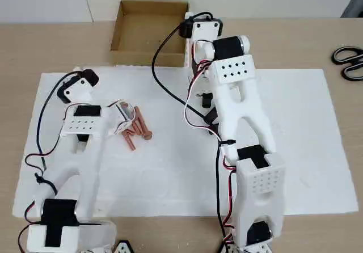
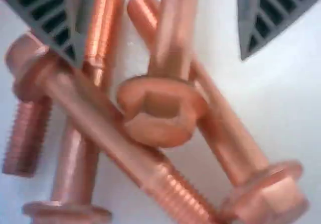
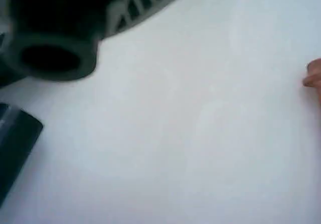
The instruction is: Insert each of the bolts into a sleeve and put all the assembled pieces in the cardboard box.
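We count five copper bolts [image 2: 160, 118] in one crossed heap directly under the left gripper [image 2: 159, 53], whose jaws stand wide apart above them. Two dark sleeves [image 3: 50, 58] lie just beside the right gripper [image 1: 207, 105]. Whether it holds one, we cannot tell. One cardboard box [image 1: 148, 29] sits beyond it.

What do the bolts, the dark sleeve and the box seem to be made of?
Bolts: likely metal, copper-coloured, glossy, with cut threads.
Sleeve: perhaps plastic or rubber, dark, matte, smooth tube.
Box: brown cardboard, dull, folded walls.
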You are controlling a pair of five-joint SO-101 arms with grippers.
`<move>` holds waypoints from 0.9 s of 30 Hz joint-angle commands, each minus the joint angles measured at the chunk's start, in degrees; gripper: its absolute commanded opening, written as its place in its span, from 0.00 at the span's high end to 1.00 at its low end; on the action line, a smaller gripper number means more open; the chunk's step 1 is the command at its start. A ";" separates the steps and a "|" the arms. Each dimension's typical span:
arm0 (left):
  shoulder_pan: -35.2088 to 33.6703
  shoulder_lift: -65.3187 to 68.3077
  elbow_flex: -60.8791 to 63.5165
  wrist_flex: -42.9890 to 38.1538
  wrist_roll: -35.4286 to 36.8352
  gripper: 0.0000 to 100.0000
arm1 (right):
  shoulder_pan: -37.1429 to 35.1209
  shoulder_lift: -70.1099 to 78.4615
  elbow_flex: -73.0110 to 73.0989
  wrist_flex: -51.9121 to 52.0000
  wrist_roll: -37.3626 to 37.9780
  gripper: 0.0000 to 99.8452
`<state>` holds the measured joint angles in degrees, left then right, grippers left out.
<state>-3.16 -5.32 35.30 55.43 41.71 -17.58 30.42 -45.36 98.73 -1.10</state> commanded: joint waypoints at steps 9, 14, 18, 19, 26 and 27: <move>0.35 -0.35 2.51 -5.89 0.09 0.88 | 0.57 -4.35 -0.18 0.48 0.44 1.00; 0.44 -0.35 2.59 -6.24 -0.09 0.99 | 0.57 -4.35 -0.18 0.48 0.44 1.00; 0.44 -0.26 2.59 -6.24 -0.09 0.99 | 0.57 -4.35 -0.18 0.48 0.44 1.00; 0.44 -0.26 2.51 -6.24 -0.09 0.99 | 0.57 -4.35 -0.18 0.48 0.44 1.00; 3.52 -0.88 -2.42 0.44 -6.59 0.99 | 0.57 -4.35 -0.18 0.48 0.53 1.00; 4.22 -0.88 -4.70 3.60 -7.56 0.99 | 0.57 -4.35 -0.18 0.48 0.53 1.00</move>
<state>-0.70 -5.23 36.18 53.05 36.97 -17.58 30.42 -45.36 98.73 -1.10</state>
